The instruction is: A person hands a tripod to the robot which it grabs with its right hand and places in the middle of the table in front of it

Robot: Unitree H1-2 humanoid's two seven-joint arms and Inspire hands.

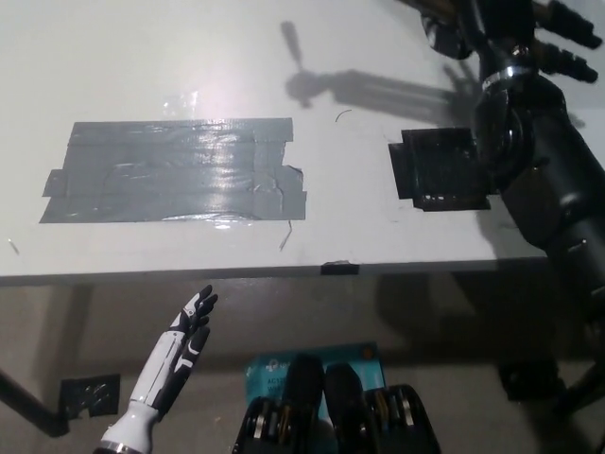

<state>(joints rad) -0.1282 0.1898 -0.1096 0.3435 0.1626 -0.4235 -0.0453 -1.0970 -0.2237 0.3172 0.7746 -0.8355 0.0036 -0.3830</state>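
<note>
Bench: you are looking down on a white bench (pixel 378 236); its near edge runs across the middle of the view.
Tape: a wide grey tape patch (pixel 175 170) lies left of centre, and a smaller black tape patch (pixel 440 170) lies near the right edge.
Tripod: the tripod (pixel 567 21) is held in the air over the far right corner, and its shadow (pixel 378 90) falls on the bench.
Right hand: the black right hand (pixel 496 24) is wrapped around the tripod.
Left hand: the white left hand (pixel 184 336) is below the near edge, with its fingers spread and nothing in it.
Floor: grey, with a scrap of black tape (pixel 92 395).

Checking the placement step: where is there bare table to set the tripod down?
Bare table lies between the grey tape and the black tape, and beyond the grey tape. The right is crowded: the right robot hand with the tripod hangs there. The left robot hand rests off the table.
</note>
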